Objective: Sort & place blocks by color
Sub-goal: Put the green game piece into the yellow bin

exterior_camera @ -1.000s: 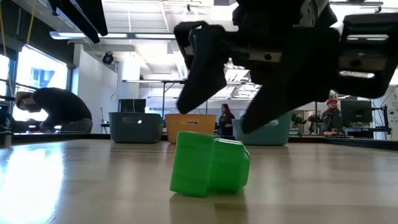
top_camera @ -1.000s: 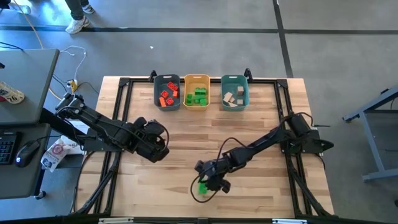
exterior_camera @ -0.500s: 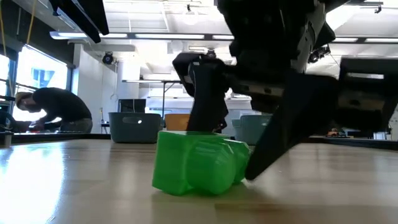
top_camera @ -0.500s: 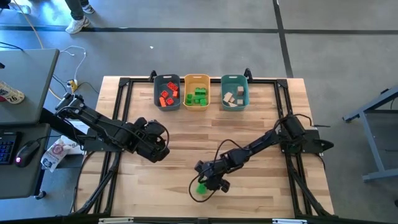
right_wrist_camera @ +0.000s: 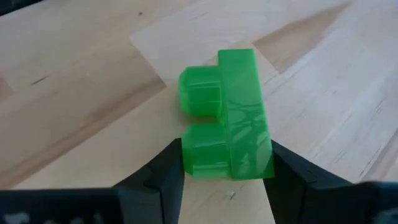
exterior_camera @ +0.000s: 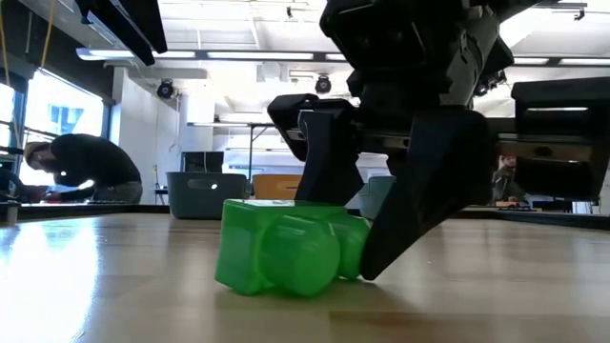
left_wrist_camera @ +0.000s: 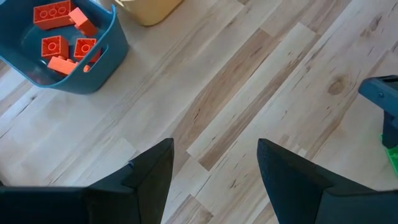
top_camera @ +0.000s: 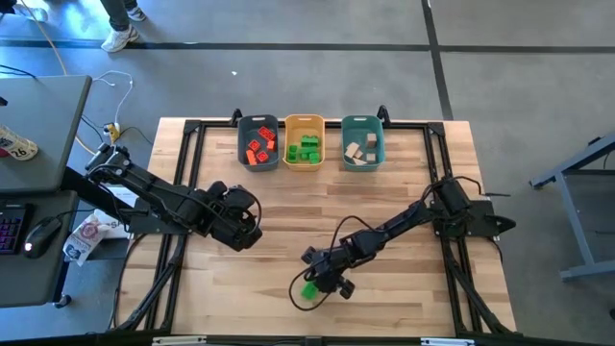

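One green block (right_wrist_camera: 227, 118), right gripper (right_wrist_camera: 225, 163) fingers closed on it

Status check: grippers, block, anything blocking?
Right gripper closed on green block on the table. Left gripper open, idle at table's left. Nothing in the way.

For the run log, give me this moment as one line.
right tool: fingers closed on green block, lying on table, not lifted | left tool: open, idle over bare wood | bins at far edge: sorted blocks inside
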